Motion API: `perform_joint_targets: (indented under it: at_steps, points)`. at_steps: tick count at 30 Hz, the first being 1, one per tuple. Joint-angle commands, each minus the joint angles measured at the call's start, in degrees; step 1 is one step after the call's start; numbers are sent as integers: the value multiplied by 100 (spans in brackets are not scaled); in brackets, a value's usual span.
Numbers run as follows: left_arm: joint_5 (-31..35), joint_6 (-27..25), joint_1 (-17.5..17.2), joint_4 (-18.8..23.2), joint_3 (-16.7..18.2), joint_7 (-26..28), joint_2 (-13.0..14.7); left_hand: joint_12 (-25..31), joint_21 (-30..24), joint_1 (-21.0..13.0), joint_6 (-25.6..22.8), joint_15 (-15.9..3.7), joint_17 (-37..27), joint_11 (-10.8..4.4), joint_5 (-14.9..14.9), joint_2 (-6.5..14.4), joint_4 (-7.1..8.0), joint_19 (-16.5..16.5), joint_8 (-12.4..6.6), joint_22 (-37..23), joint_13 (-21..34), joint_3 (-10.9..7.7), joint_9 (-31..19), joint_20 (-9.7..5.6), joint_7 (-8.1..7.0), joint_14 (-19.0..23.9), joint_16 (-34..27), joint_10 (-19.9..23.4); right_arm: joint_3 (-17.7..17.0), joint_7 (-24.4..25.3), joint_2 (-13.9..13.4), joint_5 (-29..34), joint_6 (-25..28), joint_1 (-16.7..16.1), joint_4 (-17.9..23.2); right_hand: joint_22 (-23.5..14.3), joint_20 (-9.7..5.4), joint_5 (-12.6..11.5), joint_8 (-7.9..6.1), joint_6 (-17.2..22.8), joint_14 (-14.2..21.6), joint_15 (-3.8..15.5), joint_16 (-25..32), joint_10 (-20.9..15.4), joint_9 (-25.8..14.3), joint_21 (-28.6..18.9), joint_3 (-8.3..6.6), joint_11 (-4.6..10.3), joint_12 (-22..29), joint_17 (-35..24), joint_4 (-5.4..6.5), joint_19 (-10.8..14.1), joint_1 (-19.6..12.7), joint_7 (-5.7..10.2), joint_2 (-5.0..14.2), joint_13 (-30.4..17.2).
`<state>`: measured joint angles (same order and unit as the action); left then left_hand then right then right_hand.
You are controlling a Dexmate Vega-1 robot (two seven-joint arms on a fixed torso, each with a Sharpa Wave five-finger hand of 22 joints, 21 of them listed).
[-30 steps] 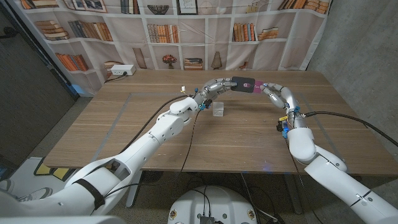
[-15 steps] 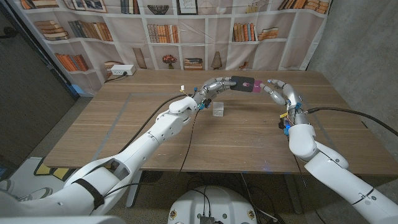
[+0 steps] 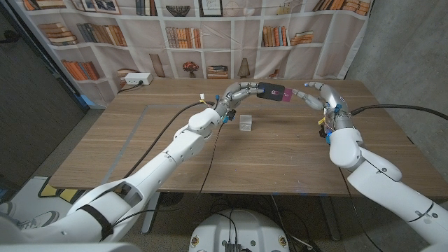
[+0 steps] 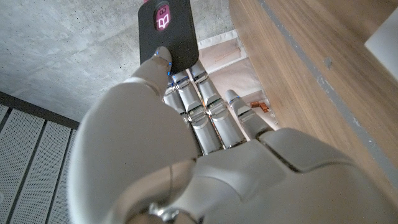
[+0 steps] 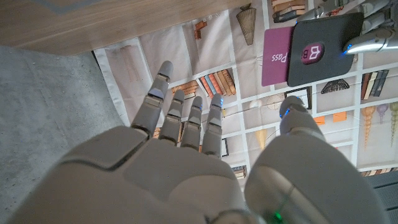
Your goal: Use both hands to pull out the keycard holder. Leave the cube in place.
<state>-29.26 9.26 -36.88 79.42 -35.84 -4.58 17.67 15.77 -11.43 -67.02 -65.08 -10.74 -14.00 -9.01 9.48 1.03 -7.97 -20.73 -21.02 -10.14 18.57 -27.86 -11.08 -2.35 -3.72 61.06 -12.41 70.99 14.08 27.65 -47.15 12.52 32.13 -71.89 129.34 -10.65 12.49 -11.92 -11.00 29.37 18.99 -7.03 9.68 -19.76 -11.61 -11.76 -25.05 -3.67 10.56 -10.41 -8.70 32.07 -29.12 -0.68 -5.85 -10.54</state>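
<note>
Keycard holder (image 3: 272,92) is up in the air over the far middle of the table (image 3: 140,147), pinched at its dark end by the left hand (image 3: 241,93); a magenta card pokes out the other end. Right hand (image 3: 316,95) hangs just beside it, fingers (image 5: 186,112) spread, holding nothing. Risks: the one-sided pinch looks thin, so a bump from the right hand could twist the holder loose, or it could drop onto the cube (image 3: 246,123) below and knock it. Hard to tell: how much of the holder the left fingers (image 4: 211,106) cover, and whether the card is loose.
</note>
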Motion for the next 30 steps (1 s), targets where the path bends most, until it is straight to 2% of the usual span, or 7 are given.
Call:
perform_joint_targets:
  at_steps: [1, 7, 13, 20, 26, 30]
  points:
    - [258, 446, -126, 62, 24, 123, 31, 26, 6, -60, -229, -223, -22, -43, 38, 39, 12, 45, -48, -15, 1073, -64, -24, -27, 260, -23, 1, 84, 196, -382, -491, 233, 876, 246, 535, -12, 1, 47, -75, 138, -74, -1, 19, 50, -13, 37, -12, 7, 18, -8, -16, -81, -138, 102, 21, -8]
    - [223, 419, -183, 119, 41, 125, 46, 26, 5, -69, -217, -221, -37, -48, 36, 42, 9, 49, -43, -15, 1072, -55, -24, -26, 245, -28, -9, 90, 304, -548, -673, 269, 1034, 382, 645, -11, 1, 85, -134, 289, -151, 5, 29, 117, -23, 46, -43, 13, 33, -4, -44, -128, -288, 221, 79, -7]
    - [120, 324, -197, 166, 48, 43, 64, 25, 3, -84, -209, -231, -51, -31, 35, 45, 3, 51, -40, -15, 1073, -46, -24, -29, 240, -32, -18, 94, 379, -658, -794, 280, 1084, 510, 726, -11, 1, 103, -195, 443, -194, 15, 42, 180, -46, 47, -69, 81, 44, 0, -70, -161, -439, 321, 120, -7]
    - [56, 146, -197, 257, 38, 16, 103, 23, 0, -81, -218, -214, -58, -57, 36, 54, 11, 51, -44, -15, 1082, -40, -25, -33, 241, -52, -15, 81, 761, -945, -983, 507, 1555, 869, 943, -6, 0, 98, -161, 333, -460, 58, 14, 480, -89, 58, -130, 180, 12, 7, -138, -247, -829, 399, 143, -11]
    - [38, 79, -205, 328, 42, 16, 140, 23, -1, -86, -211, -217, -64, -46, 36, 60, 12, 54, -42, -15, 1085, -36, -25, -30, 242, -58, -16, 82, 887, -1021, -1052, 582, 1660, 994, 1061, -4, 2, 91, -184, 372, -527, 35, 21, 546, -107, 57, -124, 155, 23, 9, -133, -268, -933, 450, 114, -12]
    - [-35, 88, -215, 340, 65, -44, 147, 24, -2, -79, -212, -204, -63, -56, 37, 68, 21, 55, -42, -14, 1087, -36, -25, -28, 251, -68, -10, 86, 857, -1038, -1047, 519, 1636, 1004, 1100, -3, 2, 87, -287, 622, -521, 42, 54, 465, -139, 48, -89, 106, 89, 9, -96, -272, -996, 464, 85, -11]
